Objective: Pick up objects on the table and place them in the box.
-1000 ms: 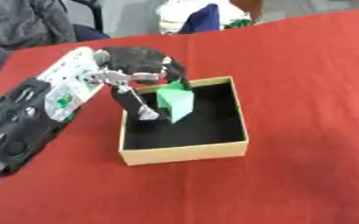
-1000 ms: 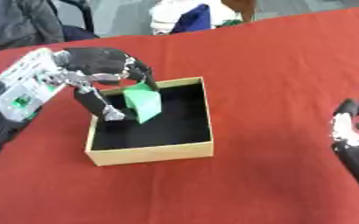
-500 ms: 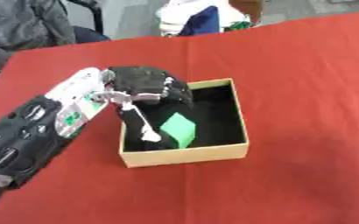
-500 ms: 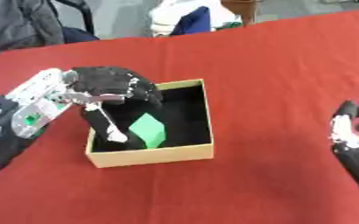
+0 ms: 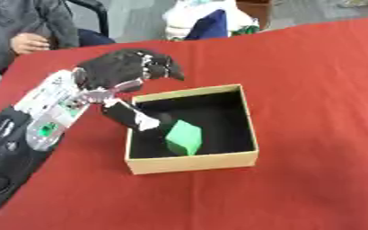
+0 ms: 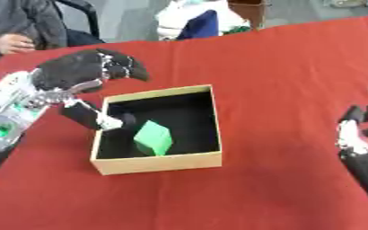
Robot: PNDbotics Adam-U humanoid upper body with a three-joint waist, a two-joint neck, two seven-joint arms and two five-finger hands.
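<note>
Green block (image 5: 183,137): lying loose on the black floor of the box, near-middle, tilted, nothing touching it. A sec ago it was up in the left hand's pinch over the far-left part of the box; half a sec ago already down low by the near wall.
Box (image 5: 193,163): tan cardboard, black inside, open top, sits on the red counter (image 5: 321,90) left of centre. Same spot as before.
Left hand (image 5: 123,67): above the box's far-left corner, over the rim. Fingers (image 5: 165,69) relaxed & spread, curving down, holding nothing. Thumb (image 5: 130,116) points down into the box's left side, tip just beside the block but apart from it. Hand has lifted & pulled back to the left since half a sec ago, when it hung right over the block.
Left arm (image 5: 38,121): black & silver w/ white panels, comes in from the near-left corner, as earlier.
Right hand (image 6: 360,148): idle at the right edge in the right eye view, fingers roughly level, open, empty. Not moved.
</note>
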